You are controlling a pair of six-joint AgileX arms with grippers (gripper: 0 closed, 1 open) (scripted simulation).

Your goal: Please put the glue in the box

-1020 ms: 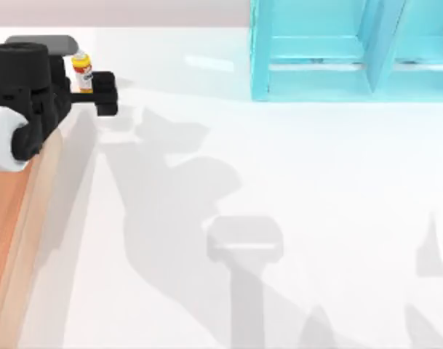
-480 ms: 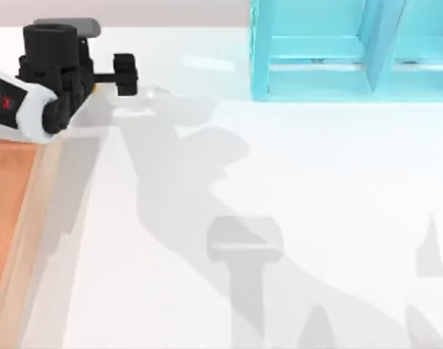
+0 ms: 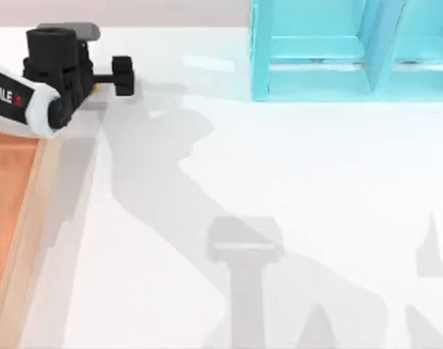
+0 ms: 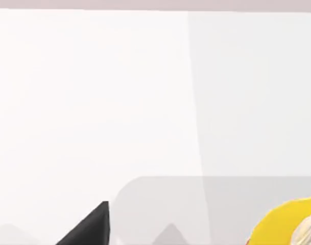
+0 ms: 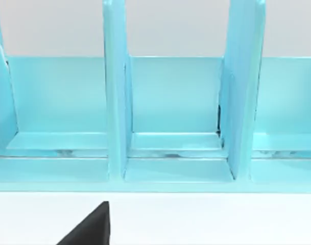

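One dark finger (image 4: 91, 228) of the left gripper (image 3: 97, 81) stands apart from the glue (image 4: 290, 224), so the fingers are spread and not clamped on it. The gripper hangs low over the desk (image 3: 279, 182) at its far left, just past the box (image 3: 32, 218) corner, with the glue beneath it. The right gripper (image 5: 91, 229) faces the turquoise cabinet (image 5: 170, 102); I cannot tell whether it is open or closed.
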